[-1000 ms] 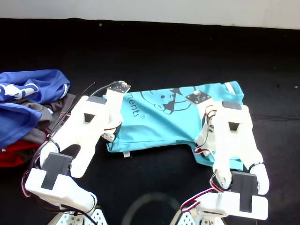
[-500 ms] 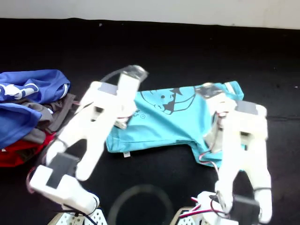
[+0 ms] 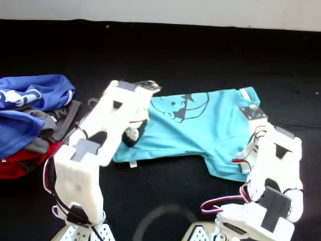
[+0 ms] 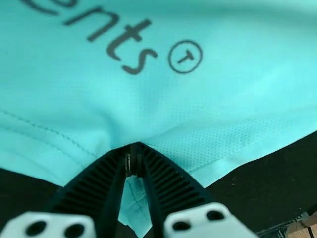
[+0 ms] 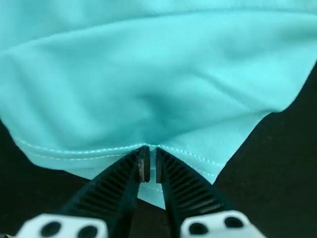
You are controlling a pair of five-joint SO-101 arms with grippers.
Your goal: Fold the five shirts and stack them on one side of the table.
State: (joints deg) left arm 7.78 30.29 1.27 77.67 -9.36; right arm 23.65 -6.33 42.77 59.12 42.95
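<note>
A light blue shirt (image 3: 200,125) is laid out in the middle of the black worktop (image 3: 175,55). A dark drawing is seen on the shirt, near its far edge. The shirt is spread mostly flat, with some soft folds along its near edge.

The left arm (image 3: 115,115) is placed over the left end of the shirt. In the left wrist view, the left jaws are shut, and the edge of the light blue shirt (image 4: 158,74) is pinched between their tips. Dark letters are printed on the cloth just past the jaws.

The right arm (image 3: 276,155) is placed at the right end of the shirt, near its lower corner. In the right wrist view, the right jaws are nearly closed, and the stitched hem of the light blue shirt (image 5: 158,74) is held between their tips.

At the left side of the worktop, more clothes are heaped in a loose pile. A dark blue shirt (image 3: 30,100) is on top, a grey one (image 3: 55,125) is under it, and a red one (image 3: 15,168) is at the bottom. This pile is kept apart from the light blue shirt.
</note>
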